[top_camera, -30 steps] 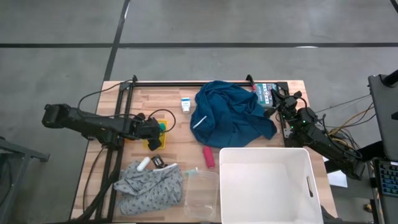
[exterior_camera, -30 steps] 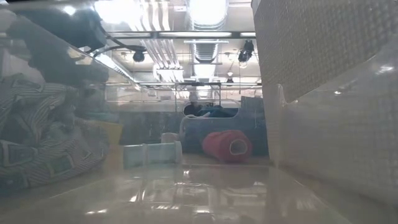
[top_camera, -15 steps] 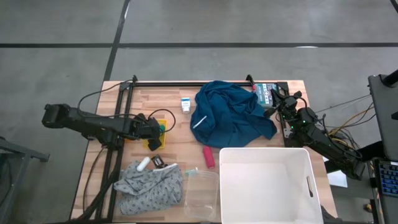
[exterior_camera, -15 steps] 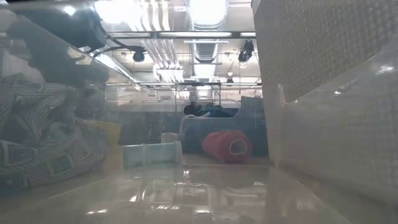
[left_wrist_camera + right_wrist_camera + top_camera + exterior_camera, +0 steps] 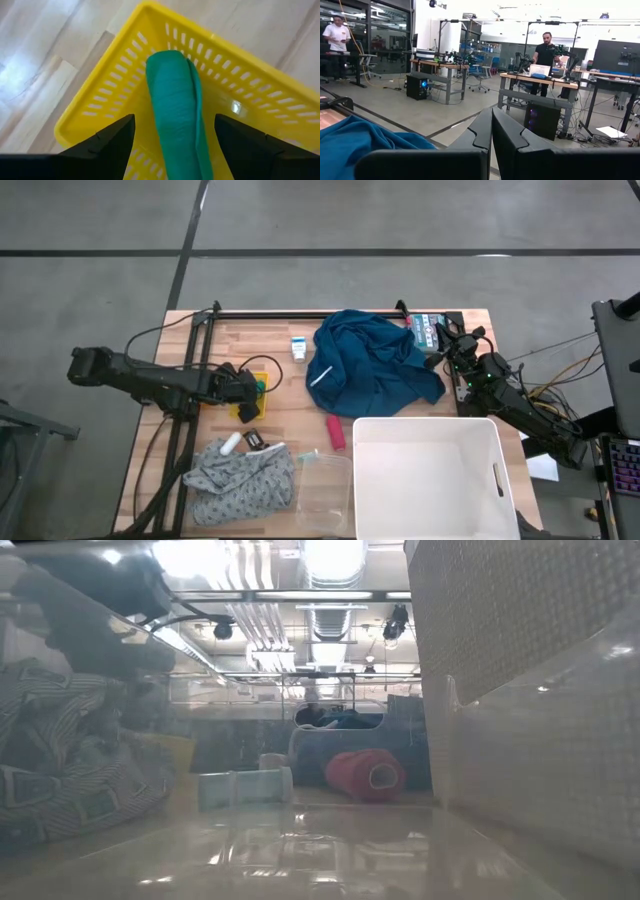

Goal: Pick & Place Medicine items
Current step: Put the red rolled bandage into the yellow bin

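A small white carton with blue print (image 5: 299,348) lies flat on the wooden table, left of the blue cloth (image 5: 372,367). A pink-red item (image 5: 335,432) lies near the white bin. My left gripper (image 5: 249,402) slants down over a yellow basket (image 5: 100,105), open. A green roll (image 5: 172,100) lies in the basket between its two fingers, with a gap on each side. My right gripper (image 5: 491,135) is shut and points about level at the table's far right corner (image 5: 447,338), holding nothing.
A white bin (image 5: 430,475) fills the near right. A grey striped cloth (image 5: 240,480), a clear plastic container (image 5: 326,475), a white tube (image 5: 232,443) and a small black item (image 5: 255,442) lie near left. People stand in the room beyond the table.
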Robot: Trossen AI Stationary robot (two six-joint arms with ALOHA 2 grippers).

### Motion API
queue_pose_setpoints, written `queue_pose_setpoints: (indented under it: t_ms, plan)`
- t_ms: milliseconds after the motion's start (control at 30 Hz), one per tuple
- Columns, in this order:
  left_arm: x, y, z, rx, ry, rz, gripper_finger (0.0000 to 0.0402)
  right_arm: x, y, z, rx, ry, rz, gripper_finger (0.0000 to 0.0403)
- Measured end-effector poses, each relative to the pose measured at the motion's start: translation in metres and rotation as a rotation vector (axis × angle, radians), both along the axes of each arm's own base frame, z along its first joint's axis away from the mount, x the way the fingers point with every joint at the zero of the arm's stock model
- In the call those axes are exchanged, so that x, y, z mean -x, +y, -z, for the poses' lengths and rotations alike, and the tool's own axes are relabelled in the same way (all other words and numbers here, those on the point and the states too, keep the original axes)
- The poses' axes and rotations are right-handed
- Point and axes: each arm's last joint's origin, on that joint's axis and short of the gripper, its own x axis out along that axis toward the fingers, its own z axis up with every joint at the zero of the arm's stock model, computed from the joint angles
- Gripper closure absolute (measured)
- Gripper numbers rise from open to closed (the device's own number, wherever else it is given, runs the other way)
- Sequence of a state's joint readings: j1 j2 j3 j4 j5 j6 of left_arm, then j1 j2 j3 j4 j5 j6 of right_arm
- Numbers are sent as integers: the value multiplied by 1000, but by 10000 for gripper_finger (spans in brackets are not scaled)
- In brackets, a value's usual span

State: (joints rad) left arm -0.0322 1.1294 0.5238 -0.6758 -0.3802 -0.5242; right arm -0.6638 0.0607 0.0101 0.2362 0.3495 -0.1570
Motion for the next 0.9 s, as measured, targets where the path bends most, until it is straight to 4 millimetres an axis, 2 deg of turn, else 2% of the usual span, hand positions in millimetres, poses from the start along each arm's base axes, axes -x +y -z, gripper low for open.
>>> queue_pose_setpoints:
  t_ms: [900]
  plan:
    - [-25,-1,-42,-38,-115,118,134,0,0,0,0,0,0,394]
